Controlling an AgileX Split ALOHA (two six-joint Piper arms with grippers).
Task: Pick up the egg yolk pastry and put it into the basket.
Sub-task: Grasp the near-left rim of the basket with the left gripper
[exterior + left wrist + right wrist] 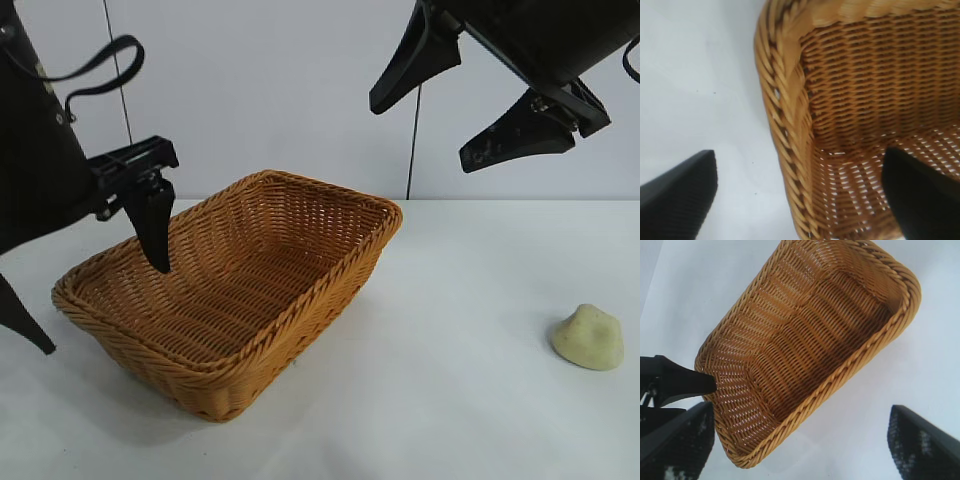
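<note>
The small pale yellowish-cream domed egg yolk pastry sits on the white desk, well apart from the large orange-tan woven wicker basket; the left gripper, fingers wide, straddles the basket's near corner rim (one finger inside, one outside); the right gripper hangs high, fingers wide and empty; a clean pick probably means the right arm descending squarely over the pastry; neither wrist view shows the pastry.

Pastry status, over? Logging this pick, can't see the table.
Left gripper open, straddling the orange-tan woven wicker basket rim. Right gripper open, raised. Pale cream dome-shaped pastry untouched on table, nothing around it.
</note>
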